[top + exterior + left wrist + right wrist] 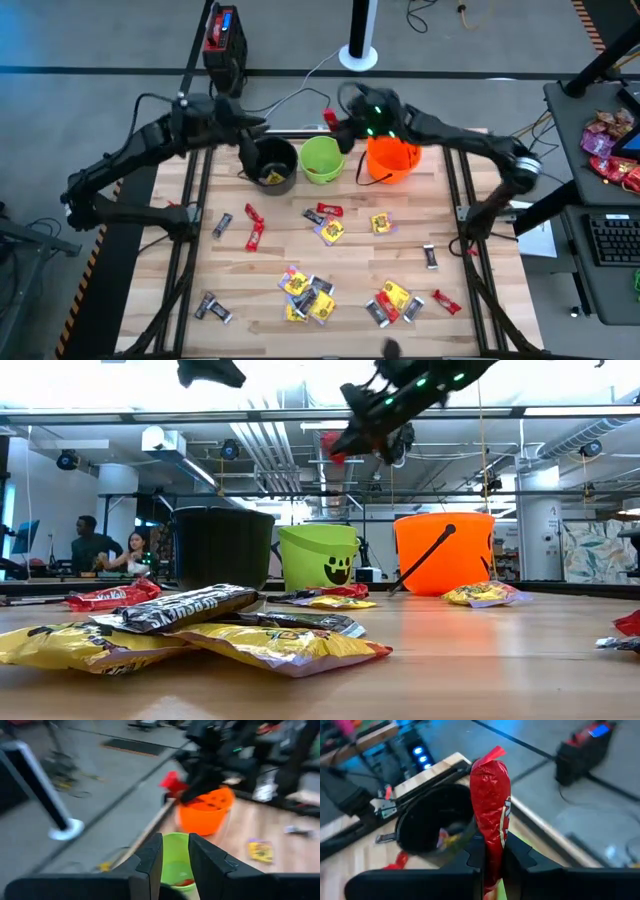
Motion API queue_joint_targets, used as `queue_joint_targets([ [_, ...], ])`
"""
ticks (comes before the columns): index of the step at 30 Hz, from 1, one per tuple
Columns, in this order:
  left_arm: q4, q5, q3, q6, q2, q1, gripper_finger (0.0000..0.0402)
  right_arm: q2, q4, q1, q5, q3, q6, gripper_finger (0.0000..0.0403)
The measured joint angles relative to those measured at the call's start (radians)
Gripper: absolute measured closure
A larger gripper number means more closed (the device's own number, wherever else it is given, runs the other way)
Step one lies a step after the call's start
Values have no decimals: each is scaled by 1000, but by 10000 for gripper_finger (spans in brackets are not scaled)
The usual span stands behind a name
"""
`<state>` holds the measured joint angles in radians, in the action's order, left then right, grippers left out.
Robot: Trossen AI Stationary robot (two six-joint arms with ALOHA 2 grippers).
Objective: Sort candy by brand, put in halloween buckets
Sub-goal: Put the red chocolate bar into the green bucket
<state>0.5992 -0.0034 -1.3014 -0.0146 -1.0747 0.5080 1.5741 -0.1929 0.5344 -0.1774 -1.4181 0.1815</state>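
Note:
Three buckets stand in a row at the table's far edge: black [272, 165], lime green [322, 160] and orange [392, 160]. The black one has yellow candy in it [447, 840], and the green one shows something red inside [185, 882]. Yellow packets [305, 290], red bars [254, 235] and dark bars [212, 308] lie scattered on the wood. My right gripper [338, 122] hangs high by the green bucket's far side, shut on a red bar [492, 795]. My left gripper [258, 130] hovers over the black bucket's far rim, open by a narrow gap [175, 840], with nothing in it. My right gripper pinches the red bar between its two fingers [517, 855] at the bar's lower part [492, 847]. The bar lies along the fingers, and its twisted free end [492, 755] sticks out past their tips. It is lifted clear, high above the table [335, 455].
Dark frame rails run along the table's left [190, 230] and right [465, 200] sides. A side table at the right carries pink and red bags [610, 150] and a keyboard [612, 240]. A white pole base [358, 52] stands beyond the far edge. People sit in the room behind [110, 545].

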Motion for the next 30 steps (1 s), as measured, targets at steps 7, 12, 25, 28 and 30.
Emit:
queue_joint_targets([
  [7,12,432,16,199,-108,281,324,289,-118,126,-472,-248,-105,374],
  [12,31,439,9,190,-168,330,324,371,-437,135,-558,-406,-277,374],
  [25,110,325,7,162,-221,334,324,518,-775,143,-450,-672,-499,374],
  [28,117,291,7,167,-221,336,324,554,-767,143,-450,-689,-521,374],
  [30,119,260,7,183,-221,338,324,577,-753,143,-465,-699,-525,374],
])
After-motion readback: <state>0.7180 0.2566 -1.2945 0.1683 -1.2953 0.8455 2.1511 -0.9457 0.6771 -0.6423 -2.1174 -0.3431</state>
